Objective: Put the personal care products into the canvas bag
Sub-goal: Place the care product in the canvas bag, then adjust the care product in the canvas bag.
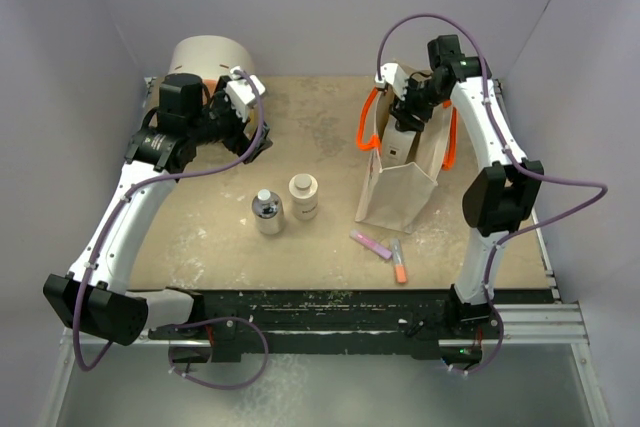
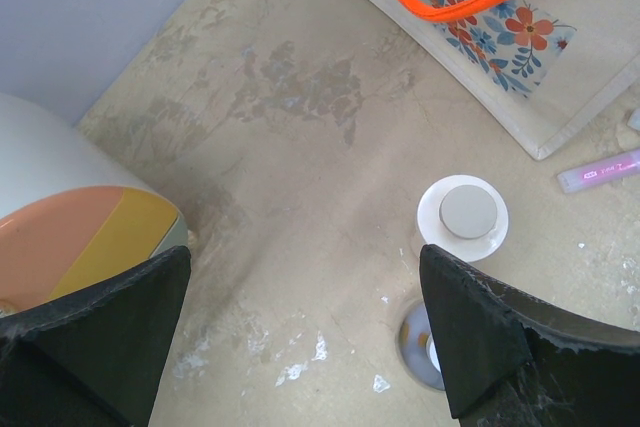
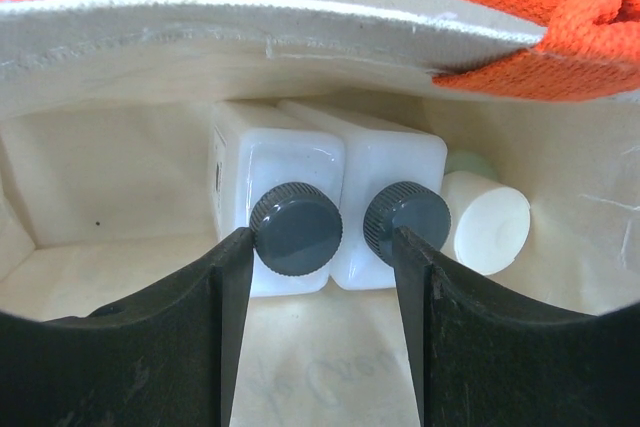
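Observation:
The canvas bag [image 1: 395,187] stands upright at the right, orange handles flopped outward. My right gripper [image 1: 405,112] hangs over its mouth, open. In the right wrist view the bag's rim [image 3: 200,42] frames two white bottles standing side by side inside, the left one [image 3: 275,162] and the right one [image 3: 400,159], and a green bottle [image 3: 487,219] with a cream cap beside them. My right gripper [image 3: 322,237] is open around the left bottle's black cap without clamping it. The cream jar [image 1: 303,194] and the clear-grey bottle [image 1: 267,212] stand mid-table. My left gripper [image 1: 250,137] is open and empty.
The round drawer box [image 1: 210,57] stands at the back left, beside my left gripper [image 2: 305,257]. A pink tube [image 1: 371,243] and an orange-capped tube [image 1: 398,262] lie in front of the bag. The jar [image 2: 462,215] and the grey bottle [image 2: 420,342] show in the left wrist view.

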